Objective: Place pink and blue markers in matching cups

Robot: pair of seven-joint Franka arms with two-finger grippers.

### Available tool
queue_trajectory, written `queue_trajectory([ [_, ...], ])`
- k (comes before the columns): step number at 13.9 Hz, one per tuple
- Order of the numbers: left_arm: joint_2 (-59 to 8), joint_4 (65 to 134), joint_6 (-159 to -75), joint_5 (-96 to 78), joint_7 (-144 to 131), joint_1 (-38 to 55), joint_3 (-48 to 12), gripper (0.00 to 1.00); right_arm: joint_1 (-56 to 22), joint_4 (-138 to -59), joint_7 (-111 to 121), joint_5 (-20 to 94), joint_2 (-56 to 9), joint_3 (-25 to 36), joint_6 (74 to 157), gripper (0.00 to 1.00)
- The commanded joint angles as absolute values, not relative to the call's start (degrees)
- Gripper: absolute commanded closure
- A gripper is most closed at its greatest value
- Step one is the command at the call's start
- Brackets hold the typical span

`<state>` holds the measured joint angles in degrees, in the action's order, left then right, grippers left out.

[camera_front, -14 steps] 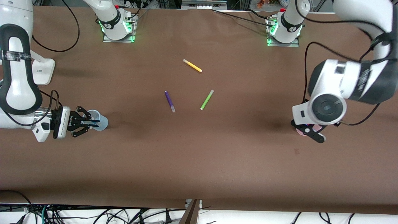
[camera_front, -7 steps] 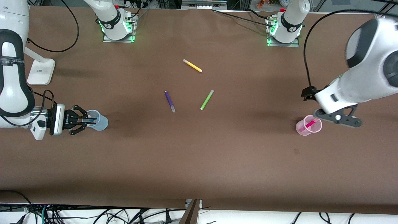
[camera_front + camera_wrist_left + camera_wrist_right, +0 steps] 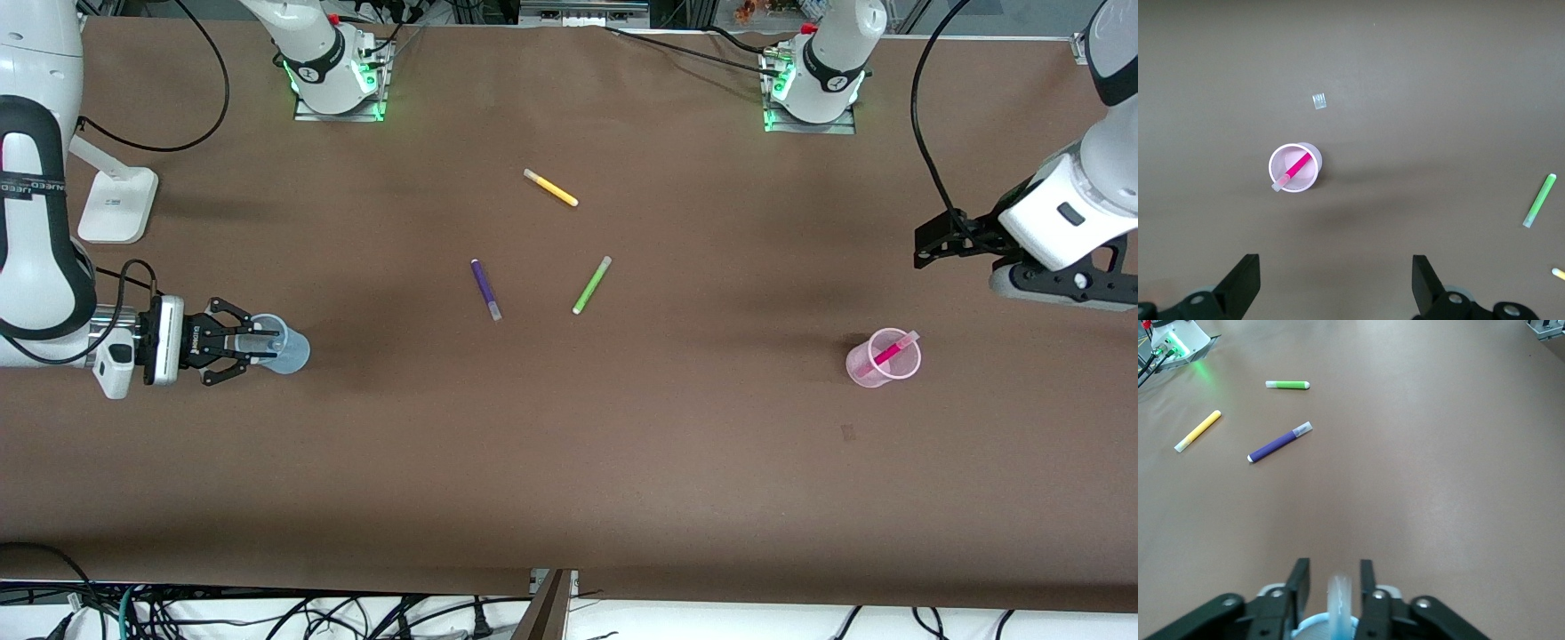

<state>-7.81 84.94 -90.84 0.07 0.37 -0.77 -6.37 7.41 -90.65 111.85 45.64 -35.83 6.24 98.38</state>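
The pink marker stands tilted in the pale pink cup, toward the left arm's end of the table. Both show in the left wrist view, the marker inside the cup. My left gripper is open and empty, high above the table, off to the side of that cup. The blue marker stands in the pale blue cup. My right gripper is at the cup's rim. Its fingers stand on either side of the marker's cap with a gap on each side.
A purple marker, a green marker and a yellow marker lie mid-table. A white stand sits near the right arm. A small pale scrap lies on the table near the pink cup.
My left gripper has let go of the pink marker in the pink cup, risen and swung away toward its end of the table. My right gripper has drawn back slightly at the blue cup.
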Motion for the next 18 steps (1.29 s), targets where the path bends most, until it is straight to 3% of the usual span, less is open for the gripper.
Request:
queue_trajectory([
  [1, -1.41, 93.26, -94.66, -1.14, 2.36, 0.09, -5.18, 0.0, 8.79, -89.65, 109.45, 47.11, -35.42, 5.45, 97.12, 0.0],
  [7, -1.49, 92.46, -94.92, -5.15, 5.62, -3.06, -5.01, 0.0, 8.88, -77.98, 82.05, 42.55, -35.24, 5.54, 89.05, 0.0],
  [11, -1.49, 92.9, -95.97, -5.19, 7.65, -3.52, -5.1, 0.0, 8.0, -68.76, 60.88, 33.34, -34.63, 5.1, 82.99, 0.0],
  [15, -1.23, 93.34, -96.59, -2.81, 7.65, -3.52, -5.63, 0.0, 3.96, -67.76, 42.33, 20.16, -28.76, 4.31, 82.35, 0.0],
  [18, -1.14, 93.43, -96.59, -2.81, 7.65, -3.52, -5.63, 0.0, 2.55, -70.21, 25.37, 10.32, -23.67, 0.2, 79.98, 0.0],
])
